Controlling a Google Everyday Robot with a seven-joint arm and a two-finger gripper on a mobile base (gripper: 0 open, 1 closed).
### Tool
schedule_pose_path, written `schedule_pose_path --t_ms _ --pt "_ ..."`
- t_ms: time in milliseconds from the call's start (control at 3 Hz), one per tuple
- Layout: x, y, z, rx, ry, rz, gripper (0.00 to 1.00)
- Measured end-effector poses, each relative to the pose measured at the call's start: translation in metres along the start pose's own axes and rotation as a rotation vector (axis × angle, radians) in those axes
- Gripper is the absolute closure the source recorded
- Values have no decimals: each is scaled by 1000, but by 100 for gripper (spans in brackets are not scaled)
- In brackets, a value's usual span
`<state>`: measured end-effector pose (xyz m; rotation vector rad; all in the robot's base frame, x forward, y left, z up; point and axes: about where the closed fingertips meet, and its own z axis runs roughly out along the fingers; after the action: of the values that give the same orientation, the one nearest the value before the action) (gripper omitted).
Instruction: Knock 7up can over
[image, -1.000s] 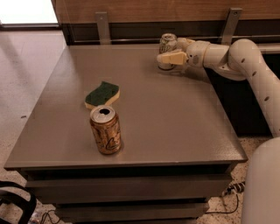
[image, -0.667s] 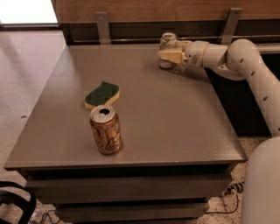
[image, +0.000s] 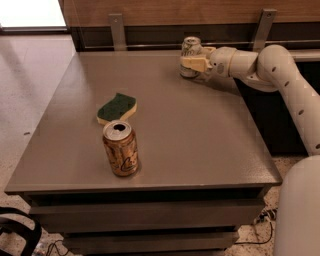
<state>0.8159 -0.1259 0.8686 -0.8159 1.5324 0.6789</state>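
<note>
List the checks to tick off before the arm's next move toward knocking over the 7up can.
1. Right target: ok. The claw sits at the 7up can, by the far edge of the table.
2. 7up can upright, not yet knocked over: ok.
3. Claw touching the can: ok; it overlaps the can's lower half in this view.
4. Bare table to the left of the can to topple onto: ok.
5. Bystanders out of the way: ok. The gold-orange can and green sponge lie toward the front.

table (image: 200, 130) far edge: 7up can (image: 190, 48), end effector (image: 189, 63) at it | sponge (image: 116, 107) behind other can (image: 120, 149)
</note>
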Motion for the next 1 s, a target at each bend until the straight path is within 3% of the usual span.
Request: schedule_pose_path --t_ms 333,1000 --pt "0 2 3 -5 0 1 100" --pt "-5 0 -6 15 53 -8 100"
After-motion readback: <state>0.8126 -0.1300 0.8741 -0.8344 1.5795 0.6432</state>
